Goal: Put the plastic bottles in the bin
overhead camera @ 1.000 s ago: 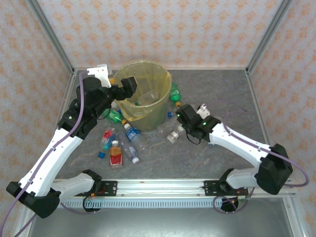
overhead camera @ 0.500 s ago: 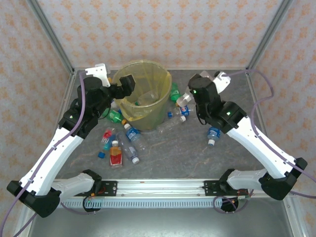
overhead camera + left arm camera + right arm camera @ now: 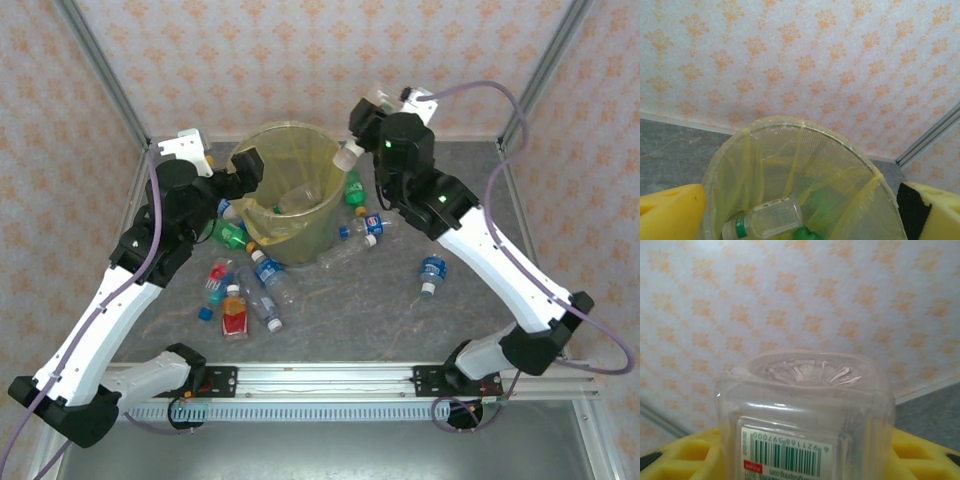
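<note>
Clear bottle (image 3: 805,410), gripped by the right fingers (image 3: 920,452), hangs at two o'clock of the bin (image 3: 300,232) rim for dropping; left fingers (image 3: 670,210) gape empty at nine o'clock.

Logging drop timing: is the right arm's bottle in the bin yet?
Out. The bottle is clamped between the right fingers, cap pointing toward the bin, at its rim's right edge and not inside.
</note>
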### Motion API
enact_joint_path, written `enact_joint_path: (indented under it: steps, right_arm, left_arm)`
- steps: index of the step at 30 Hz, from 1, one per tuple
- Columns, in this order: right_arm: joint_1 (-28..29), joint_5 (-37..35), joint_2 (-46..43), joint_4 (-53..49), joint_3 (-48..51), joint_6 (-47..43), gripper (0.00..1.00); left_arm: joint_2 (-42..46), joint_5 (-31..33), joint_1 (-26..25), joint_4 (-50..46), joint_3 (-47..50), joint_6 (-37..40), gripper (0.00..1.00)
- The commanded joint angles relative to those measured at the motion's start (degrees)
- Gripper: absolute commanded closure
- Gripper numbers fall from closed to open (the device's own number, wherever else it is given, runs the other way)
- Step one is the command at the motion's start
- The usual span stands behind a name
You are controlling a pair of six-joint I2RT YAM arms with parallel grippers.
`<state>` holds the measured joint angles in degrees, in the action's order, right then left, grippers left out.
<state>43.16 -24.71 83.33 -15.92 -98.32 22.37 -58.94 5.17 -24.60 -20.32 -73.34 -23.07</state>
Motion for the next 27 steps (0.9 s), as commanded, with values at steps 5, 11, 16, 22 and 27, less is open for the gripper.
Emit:
enact_joint_path:
  steps: [5, 11, 16, 22, 27]
  right_arm:
    - [2.79, 10.16, 10.88, 0.41, -9.18, -5.95, 0.45]
    - [4.38, 12.4, 17.56, -2.66, -15.1, -7.69, 0.45]
    - [4.81, 12.51, 20.6, -5.52, -18.97, -8.22, 0.44]
    - [5.01, 12.33, 20.57, -5.57, -19.27, -8.62, 0.38]
    - [5.27, 10.86, 20.16, -6.12, -19.2, -8.82, 0.14]
  left_arm:
    - [2.02, -0.49, 0.52, -1.86, -0.99, -0.13, 0.01]
    - [3.02, 1.15, 0.59, -3.29, -0.93, 0.38, 0.01]
    - [3.48, 1.86, 0.54, -3.23, -0.81, 0.88, 0.01]
    - [3.13, 1.93, 0.53, -2.67, -0.95, 0.9, 0.01]
    - [3.04, 2.64, 0.54, -2.49, -0.84, 0.8, 0.01]
